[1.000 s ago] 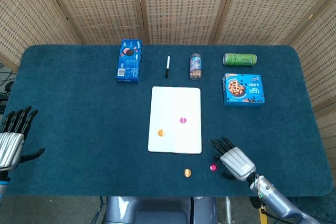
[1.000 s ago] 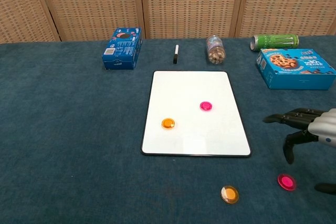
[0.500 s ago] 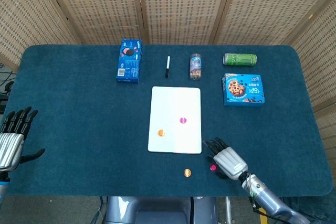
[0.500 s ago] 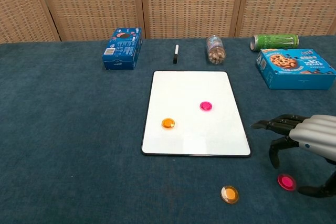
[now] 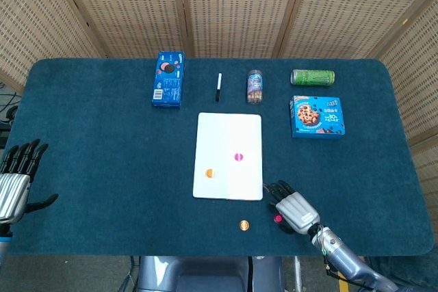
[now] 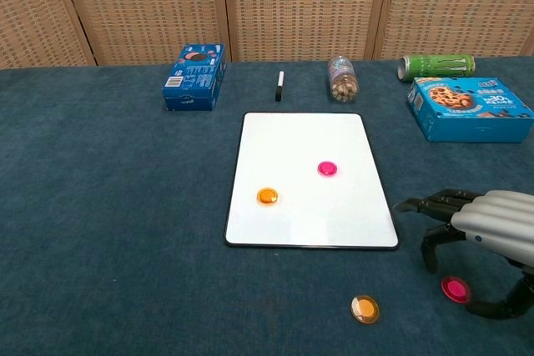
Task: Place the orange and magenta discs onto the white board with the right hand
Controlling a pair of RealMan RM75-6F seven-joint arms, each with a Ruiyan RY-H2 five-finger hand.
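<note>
Change: the right robot hand [image 6: 492,239] has crept left and lower, now arched right over the loose magenta disc [image 6: 455,289]
Meaning: pickup looks close
Hand pose: fingers spread, curled downward, holding nothing
Discs: loose orange disc [image 6: 365,308] on tabletop [image 6: 108,231], near the white board [image 6: 309,231]
Left robot hand [image 5: 17,176]: open, idle

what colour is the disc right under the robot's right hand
Magenta. The disc lies on the blue cloth below the right hand; the chest view shows it best.

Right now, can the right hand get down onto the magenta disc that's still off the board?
Probably yes. The right hand hovers over the loose magenta disc with fingers apart, and nothing lies between them; the orange disc sits clear to the side.
</note>
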